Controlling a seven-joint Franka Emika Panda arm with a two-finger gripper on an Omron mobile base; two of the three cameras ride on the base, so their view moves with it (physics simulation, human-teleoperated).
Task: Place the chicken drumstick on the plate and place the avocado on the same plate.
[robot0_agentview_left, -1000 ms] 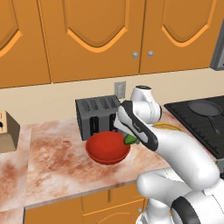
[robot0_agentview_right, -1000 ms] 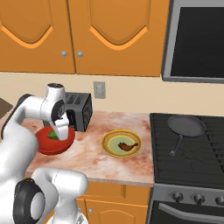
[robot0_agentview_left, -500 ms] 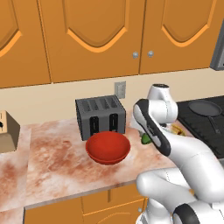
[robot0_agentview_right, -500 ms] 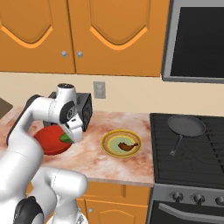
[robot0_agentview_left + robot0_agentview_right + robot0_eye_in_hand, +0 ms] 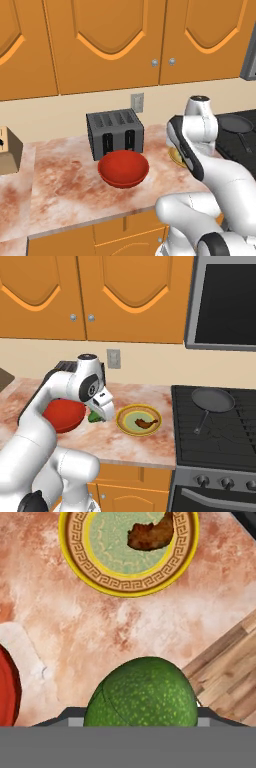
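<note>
Avocado: the small bright-green, pebbly-skinned rounded avocado (image 5: pixel 141 693) is sitting between the fingers in the hand view, raised above the bench; in the right base view it is peeking out as a green patch (image 5: pixel 94 417) under the hand, between the bowl and the plate.
Fingers: the dark two-finger gripper (image 5: pixel 98 415) is clamping the avocado, its tips mostly hidden behind the fruit in the hand view.
Plate: the round shallow plate with a broad yellow rim, a brown key-pattern band and a pale green centre (image 5: pixel 80 549) is lying flat on the bench, just ahead of the held avocado; the right base view is showing it whole (image 5: pixel 124 421), while the left base view is giving a yellow sliver behind the arm (image 5: pixel 176 157).
Drumstick: the small elongated orange-brown chicken drumstick (image 5: pixel 150 533) is resting on the plate's green centre, also seen from the right base (image 5: pixel 145 422).
Bench: the glossy, mottled pink-and-white marble bench (image 5: pixel 60 175) is carrying everything.
Bowl: the deep, smooth red bowl (image 5: pixel 123 168) is standing just in front of the toaster.
Toaster: the boxy dark grey slotted toaster (image 5: pixel 114 132) is standing against the wall.
Pan: the dark round frying pan (image 5: pixel 213 400) is sitting on the black stove, well apart from the plate.
</note>
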